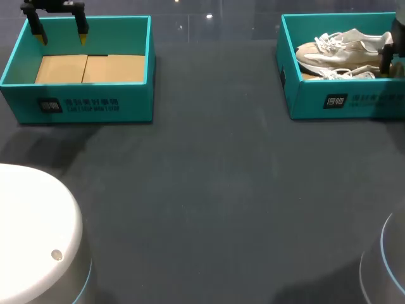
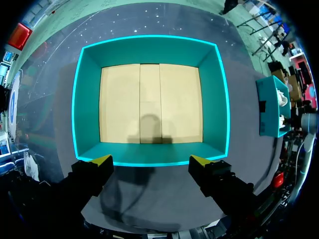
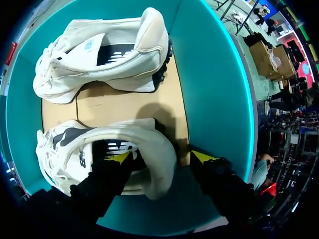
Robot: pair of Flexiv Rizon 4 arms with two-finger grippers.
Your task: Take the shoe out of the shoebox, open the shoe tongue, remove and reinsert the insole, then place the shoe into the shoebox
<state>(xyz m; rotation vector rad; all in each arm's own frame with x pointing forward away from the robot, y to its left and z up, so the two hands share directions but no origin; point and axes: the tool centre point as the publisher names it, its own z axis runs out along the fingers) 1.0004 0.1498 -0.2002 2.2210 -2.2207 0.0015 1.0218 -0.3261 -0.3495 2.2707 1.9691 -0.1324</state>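
Inside the upper-right teal cardboard shoebox (image 1: 342, 101), the spread-fingered right gripper (image 3: 160, 156) is straddling the heel of the nearer white mesh sneaker (image 3: 60, 149), likely readying a lift-out. The left gripper (image 1: 62, 37), also unclenched, is hovering upper left, out of the way.

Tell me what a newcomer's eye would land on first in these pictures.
Two white shoes lie in the teal shoebox at the far right of the table. The right gripper is down inside it, open, straddling the heel of the nearer shoe. At the far left, a matching shoebox shows just its cardboard floor, and the left gripper hangs open over its rim.
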